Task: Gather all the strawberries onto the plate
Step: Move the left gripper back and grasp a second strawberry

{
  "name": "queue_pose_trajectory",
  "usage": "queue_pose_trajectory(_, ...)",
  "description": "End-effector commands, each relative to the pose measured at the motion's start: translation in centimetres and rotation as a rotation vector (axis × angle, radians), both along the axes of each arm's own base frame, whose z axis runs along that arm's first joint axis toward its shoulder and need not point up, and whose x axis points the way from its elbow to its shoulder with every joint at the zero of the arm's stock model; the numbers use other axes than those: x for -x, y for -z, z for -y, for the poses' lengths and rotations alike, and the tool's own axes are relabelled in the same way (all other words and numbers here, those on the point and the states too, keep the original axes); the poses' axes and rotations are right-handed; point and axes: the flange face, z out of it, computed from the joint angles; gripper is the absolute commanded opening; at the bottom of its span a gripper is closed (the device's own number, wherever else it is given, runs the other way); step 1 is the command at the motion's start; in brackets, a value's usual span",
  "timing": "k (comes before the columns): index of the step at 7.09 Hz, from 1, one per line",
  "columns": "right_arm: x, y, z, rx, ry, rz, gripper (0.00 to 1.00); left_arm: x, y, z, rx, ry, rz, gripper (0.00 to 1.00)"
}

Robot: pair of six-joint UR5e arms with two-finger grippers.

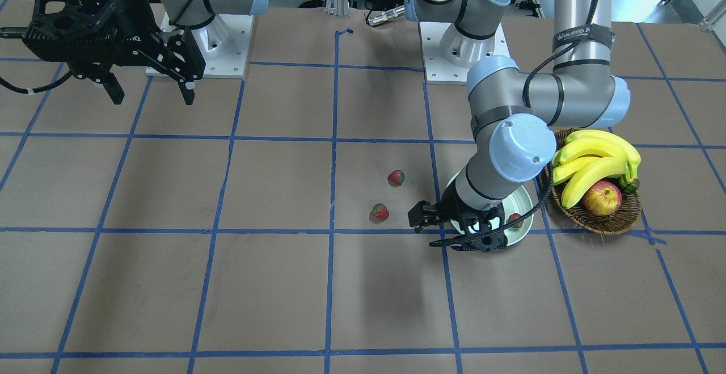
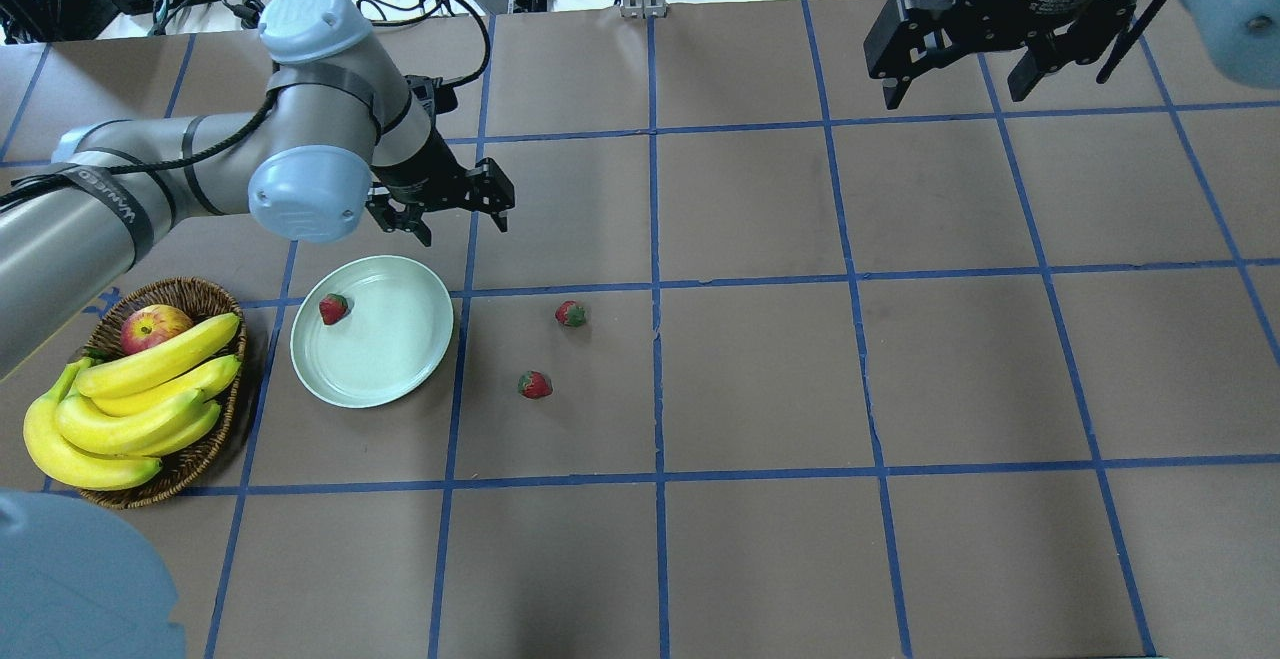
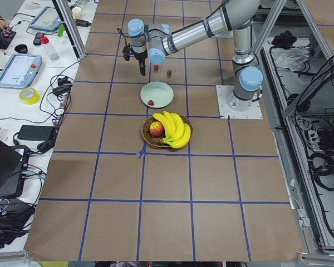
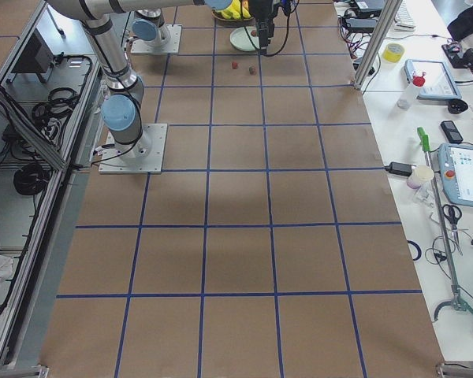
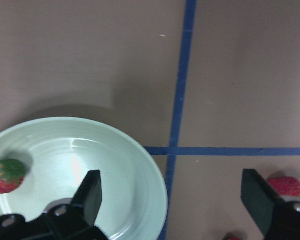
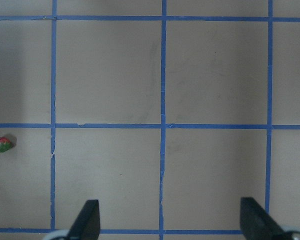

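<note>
The pale green plate (image 2: 400, 339) lies left of centre with one strawberry (image 2: 333, 308) in it. Two more strawberries (image 2: 570, 314) (image 2: 535, 385) lie on the table to its right. My left gripper (image 2: 455, 214) is open and empty, above the plate's right rim. In the left wrist view the plate (image 5: 115, 165) holds the strawberry (image 5: 7, 176), and another strawberry (image 5: 286, 186) shows behind the right finger. My right gripper (image 2: 955, 89) is open and empty, high at the far right, away from everything. The front view shows the table strawberries (image 1: 396, 177) (image 1: 380, 211).
A brown wicker basket (image 2: 200, 289) with bananas (image 2: 140, 399) and an apple (image 2: 152, 327) stands just left of the plate. Blue tape lines grid the brown table. Both arm bases (image 1: 198, 50) stand at the robot's edge.
</note>
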Motion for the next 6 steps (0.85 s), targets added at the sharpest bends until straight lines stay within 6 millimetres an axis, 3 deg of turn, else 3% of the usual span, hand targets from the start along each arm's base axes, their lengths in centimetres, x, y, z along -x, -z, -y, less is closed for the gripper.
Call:
queue_pose_trajectory(1, 0.0, 0.0, 0.0, 0.0, 0.001, 0.0, 1.0, 3.5, 2.1, -0.6, 0.006, -0.003, -0.092, 1.0)
queue_pose_trajectory(3, -0.1, 0.0, 0.0, 0.0, -0.001, 0.002, 1.0, 4.3, 6.7, -2.7, -0.018, 0.008, -0.124, 1.0)
queue_pose_trajectory(4, 0.0, 0.0, 0.0, 0.0, -0.001, 0.0, 1.0, 4.2, 7.7, -3.6, -0.042, 0.002, -0.125, 1.0)
queue_pose_trajectory(6, 0.0, 0.0, 0.0, 0.0, -0.001, 0.0, 1.0, 4.5, 7.8, -3.7, -0.05, 0.002, -0.144, 0.96)
